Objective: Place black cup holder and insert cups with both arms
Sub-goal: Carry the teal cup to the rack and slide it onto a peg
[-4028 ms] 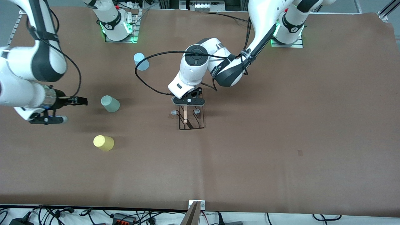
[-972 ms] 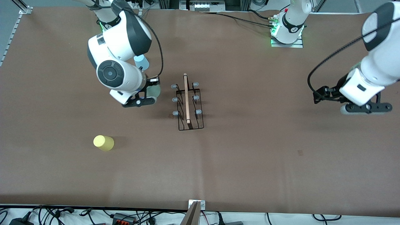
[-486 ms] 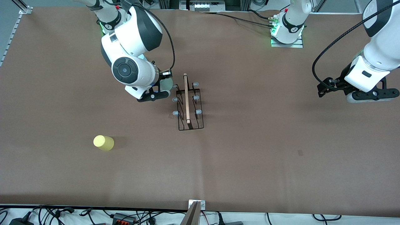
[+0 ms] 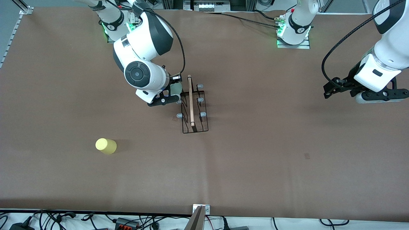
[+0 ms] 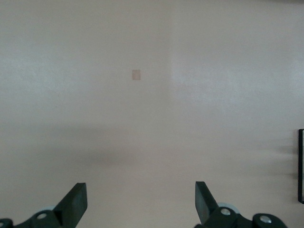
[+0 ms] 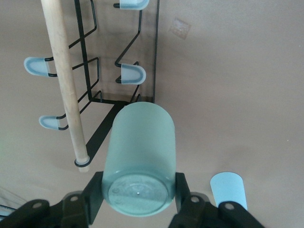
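Observation:
The black cup holder point(image 4: 191, 107) stands mid-table, its wooden rod pointing toward the front camera; it also shows in the right wrist view point(image 6: 61, 71). My right gripper point(image 4: 173, 93) is shut on the sage green cup point(image 4: 176, 88), held mouth down just above the pegs at the holder's end nearest the robot bases. In the right wrist view the cup point(image 6: 138, 152) fills the right gripper point(image 6: 137, 191). The light blue cup point(image 6: 228, 189) stands on the table; the right arm hides it in the front view. The yellow cup point(image 4: 106, 146) stands nearer the camera. My left gripper point(image 4: 377, 98) point(image 5: 140, 202) hangs open and empty.
Brown table cover throughout. A small tape mark point(image 4: 307, 156) lies toward the left arm's end and shows in the left wrist view point(image 5: 136, 74). A metal bracket point(image 4: 201, 210) and cables run along the table's edge nearest the camera.
The right arm carried the green cup up to the holder's pegs. The left gripper, at the holder four seconds ago, has withdrawn to its own end and barely moves now.

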{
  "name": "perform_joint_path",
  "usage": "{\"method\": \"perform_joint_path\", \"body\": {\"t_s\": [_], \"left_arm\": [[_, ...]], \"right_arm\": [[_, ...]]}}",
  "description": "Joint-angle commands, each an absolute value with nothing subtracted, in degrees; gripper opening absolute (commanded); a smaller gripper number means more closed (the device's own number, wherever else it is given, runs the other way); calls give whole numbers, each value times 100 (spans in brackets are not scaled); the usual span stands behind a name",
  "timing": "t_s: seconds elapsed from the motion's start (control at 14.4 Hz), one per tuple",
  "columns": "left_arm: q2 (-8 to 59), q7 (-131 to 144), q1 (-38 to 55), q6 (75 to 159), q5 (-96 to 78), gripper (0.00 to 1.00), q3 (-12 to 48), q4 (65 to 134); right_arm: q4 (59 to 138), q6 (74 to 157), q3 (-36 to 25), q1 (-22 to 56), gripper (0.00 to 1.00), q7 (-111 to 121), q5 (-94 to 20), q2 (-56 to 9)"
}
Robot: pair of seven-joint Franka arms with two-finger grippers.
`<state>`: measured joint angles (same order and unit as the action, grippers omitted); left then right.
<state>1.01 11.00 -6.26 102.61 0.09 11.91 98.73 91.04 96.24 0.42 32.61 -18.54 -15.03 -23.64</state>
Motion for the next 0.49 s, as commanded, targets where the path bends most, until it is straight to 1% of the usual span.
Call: {"method": "perform_joint_path", "body": {"t_s": [0.0, 0.42], "left_arm": [[141, 1107, -624, 10151, -88, 100, 1204, 9738], [141, 1099, -642, 10151, -70, 100, 1204, 9738]], "right_arm": [[9009, 9624, -18, 3366, 10, -1916, -1608, -2452], [8991, 9650, -18, 3419, 10, -1899, -1573, -2610]]}}
